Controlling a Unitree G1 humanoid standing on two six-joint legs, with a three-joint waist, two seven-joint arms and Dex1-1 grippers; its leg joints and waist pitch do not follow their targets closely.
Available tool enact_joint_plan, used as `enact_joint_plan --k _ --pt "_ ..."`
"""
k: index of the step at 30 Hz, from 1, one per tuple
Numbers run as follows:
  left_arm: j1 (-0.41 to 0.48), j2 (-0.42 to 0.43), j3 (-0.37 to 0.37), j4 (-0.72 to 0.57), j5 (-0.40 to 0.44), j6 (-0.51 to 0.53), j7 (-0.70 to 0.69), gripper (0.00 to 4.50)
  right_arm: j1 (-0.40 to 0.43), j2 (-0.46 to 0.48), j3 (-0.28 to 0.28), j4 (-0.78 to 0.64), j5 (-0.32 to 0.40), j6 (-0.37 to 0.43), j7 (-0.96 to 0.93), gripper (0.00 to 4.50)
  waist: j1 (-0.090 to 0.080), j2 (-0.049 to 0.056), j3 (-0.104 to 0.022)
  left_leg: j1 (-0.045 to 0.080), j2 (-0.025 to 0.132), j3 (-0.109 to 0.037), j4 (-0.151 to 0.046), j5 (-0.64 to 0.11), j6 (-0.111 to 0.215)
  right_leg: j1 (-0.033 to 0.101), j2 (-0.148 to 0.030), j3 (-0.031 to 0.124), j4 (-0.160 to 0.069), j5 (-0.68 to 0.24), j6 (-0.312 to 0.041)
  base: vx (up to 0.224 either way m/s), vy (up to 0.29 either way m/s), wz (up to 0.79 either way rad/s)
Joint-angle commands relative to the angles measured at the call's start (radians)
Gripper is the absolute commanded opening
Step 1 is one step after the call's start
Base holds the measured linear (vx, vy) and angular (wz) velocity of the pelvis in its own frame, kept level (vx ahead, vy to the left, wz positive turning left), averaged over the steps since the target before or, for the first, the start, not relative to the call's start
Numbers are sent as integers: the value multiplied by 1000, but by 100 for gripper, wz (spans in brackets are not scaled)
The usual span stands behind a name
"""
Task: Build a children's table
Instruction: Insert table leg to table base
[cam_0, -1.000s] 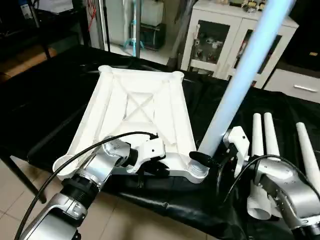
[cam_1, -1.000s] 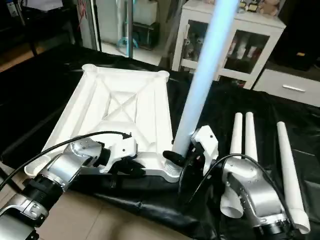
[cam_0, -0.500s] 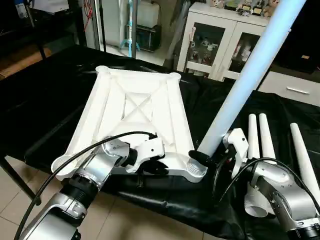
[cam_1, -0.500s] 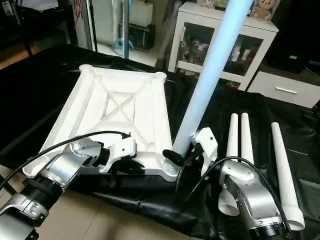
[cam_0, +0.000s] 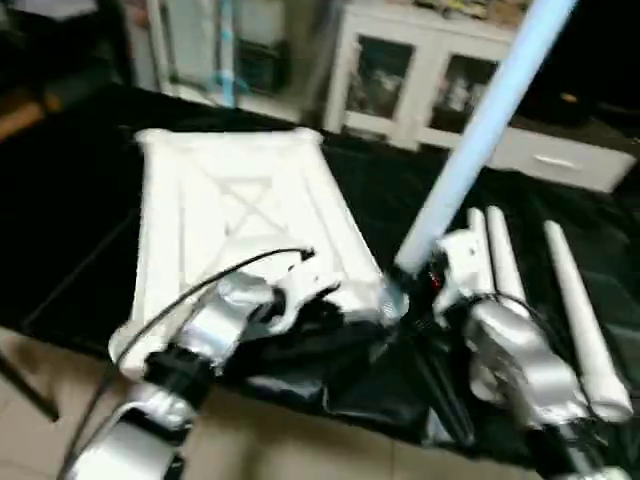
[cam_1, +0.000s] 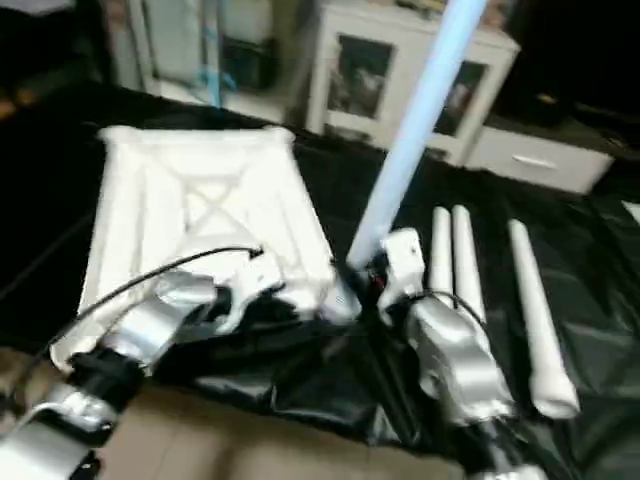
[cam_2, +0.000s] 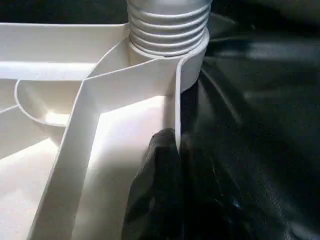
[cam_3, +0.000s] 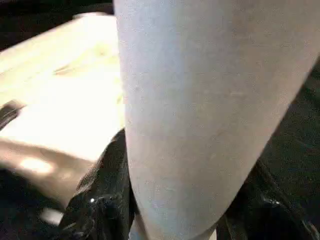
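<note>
- We see the white table top (cam_0: 230, 210) lying ribbed side up on the black-covered work table (cam_0: 70, 180); against a second ago it sits turned, its near right corner swung toward the spare legs, though the head camera has shifted too, so part of that is our own view.
- We read the turn as the leg being screwed home at that corner, one of four.
- The tilted leg (cam_0: 480, 130) rises from the top's near right corner socket (cam_2: 170, 30), the only holder here; in the left wrist view we see the leg's ribbed thread still showing above its rim, so it looks not fully seated. The near left corner socket (cam_0: 130, 350) looks empty.
- Three spare legs (cam_0: 560, 290) lie side by side on the black cover, just right of the top.
- Our right gripper (cam_3: 170, 215) pinches the leg low, near the socket, fingers either side.
- Our left gripper (cam_2: 167, 150) is pressed together on the top's thin rim wall, just beside the socket, steadying it.
</note>
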Motion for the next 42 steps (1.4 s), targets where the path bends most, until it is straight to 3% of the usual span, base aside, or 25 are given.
enact_joint_plan --k 1,2,3,4,5,6,7,8,9,10,11,12,13,14,15,17,18,23,32,33,35,37,39,40,42 --pt "-3 -10 13 -30 -19 35 5 0 46 -35 -83 215 -113 70 -178 184 -15 22 -2 10 101 -73 -134 -890 -148 -7 -89 46 -63 -447 -68 0 0 0" --pt "-12 -27 12 -36 -10 56 36 0 17 -14 -83 254 -123 67 -235 184 -16 24 2 29 94 -66 -121 -897 -144 -26 -96 45 -81 -512 -67 0 0 0" --pt "-20 -42 11 -44 -2 80 62 0 -11 6 -86 293 -131 65 -290 184 -25 22 5 30 90 -70 -114 -885 -135 -24 -103 35 -95 -581 -51 0 0 0" --pt "-24 -50 13 -47 1 94 78 0 -24 15 -88 312 -133 63 -316 184 -27 23 6 27 91 -71 -116 -889 -135 -19 -103 28 -96 -598 -43 0 0 0" --pt "-28 -58 15 -51 3 107 93 0 -37 24 -90 331 -136 62 -340 184 -29 30 8 2 98 -69 -145 -920 -141 7 -86 16 -68 -557 -41 -76 -2 -10" --pt "-37 -77 21 -60 9 142 128 0 -68 47 -100 378 -139 55 -403 184 -3 40 6 -72 113 -42 -224 -996 -159 79 -42 22 90 -342 -62 -76 -2 -10" --pt "-48 -93 23 -64 23 170 167 0 -100 75 -119 428 -130 48 -467 184 26 37 3 -90 97 -4 -242 -1005 -171 78 -18 13 135 -193 -67 -70 -42 14" --pt "-56 -104 24 -68 32 192 195 0 -124 93 -131 466 -122 40 -511 184 29 2 -10 -13 70 32 -215 -833 -158 -1 -33 56 88 -273 -62 49 -124 15" --pt "-63 -108 20 -66 46 203 217 0 -145 112 -144 499 -110 35 -549 184 10 -49 -17 41 61 6 -105 -692 -142 -65 -96 94 -2 -530 -43 49 -124 15" --pt "-66 -109 17 -63 56 211 235 0 -161 125 -147 524 -108 28 -574 184 21 -52 -5 40 39 -27 70 -284 -28 -85 -217 141 -134 -889 -21 68 -105 -21" --pt "-68 -105 14 -59 65 214 246 0 -172 133 -147 539 -110 22 -591 184 38 -43 -9 -74 44 -59 32 -82 -9 21 -201 137 -74 -789 -32 64 -14 -40" --pt "-68 -98 10 -56 74 214 254 0 -183 139 -141 554 -117 13 -603 184 42 -10 -27 -51 75 -57 -46 -44 -82 20 -117 89 -31 -457 -64 64 -14 -40" --pt "-66 -92 9 -58 77 216 256 0 -195 142 -139 572 -118 2 -612 184 37 -8 -21 -24 90 -63 -59 -116 -91 -14 -82 77 -11 -312 -66 59 -8 -11" --pt "-62 -83 10 -62 81 221 260 0 -203 143 -139 585 -118 -7 -619 184 24 0 -33 -1 98 -60 -60 -174 -116 -13 -73 82 13 -85 -109 0 0 0" --pt "-57 -73 9 -67 86 223 259 0 -210 144 -138 597 -118 -13 -623 184 15 6 -26 -9 91 -51 -69 -248 -133 -7 -75 90 8 -31 -146 0 0 0" --pt "-50 -62 12 -77 82 235 259 0 -220 147 -139 615 -116 -23 -631 184 14 -1 -26 -20 85 -47 -75 -305 -135 4 -77 90 0 -77 -144 0 0 0" --pt "-47 -58 14 -82 78 239 256 0 -226 148 -133 621 -122 -26 -627 184 12 -6 -26 -14 84 -43 -75 -343 -125 1 -81 93 -10 -143 -137 0 0 0" --pt "-39 -50 5 -103 74 264 261 0 -268 160 -129 681 -135 -61 -632 184 12 -10 -25 -15 86 -36 -78 -352 -108 -9 -88 99 -27 -268 -114 0 0 0" --pt "-32 -45 -1 -121 62 272 258 0 -305 169 -112 679 -129 -116 -532 184 6 -9 -23 -16 87 -34 -78 -363 -103 -13 -87 100 -29 -282 -113 0 0 0" --pt "-32 -44 -1 -121 62 272 258 0 -306 169 -109 674 -131 -119 -526 219 5 -9 -24 -17 87 -34 -78 -361 -103 -12 -86 99 -28 -277 -113 0 0 0" --pt "-33 -40 -1 -123 60 272 259 0 -312 167 -97 664 -142 -136 -505 240 4 -11 -26 -21 87 -34 -78 -336 -100 -8 -85 99 -24 -247 -114 0 0 0" --pt "-36 -37 1 -121 58 271 259 0 -314 165 -85 651 -148 -137 -490 257 6 -11 -28 -14 87 -29 -74 -306 -96 -11 -83 100 -20 -199 -133 0 0 0" --pt "-37 -35 2 -121 57 271 260 0 -314 163 -78 644 -153 -140 -485 277 14 -10 -34 -14 87 -23 -67 -239 -87 -4 -84 101 -10 -95 -157 0 0 0" --pt "-37 -35 2 -121 57 271 260 0 -315 163 -77 644 -154 -140 -484 291 16 -11 -38 -14 88 -20 -62 -159 -80 3 -79 99 6 29 -174 0 0 0" --pt "-36 -31 2 -126 53 272 263 0 -315 159 -62 628 -164 -149 -462 303 19 -14 -38 -17 82 -11 -54 -63 -53 14 -76 95 19 165 -192 0 0 0"
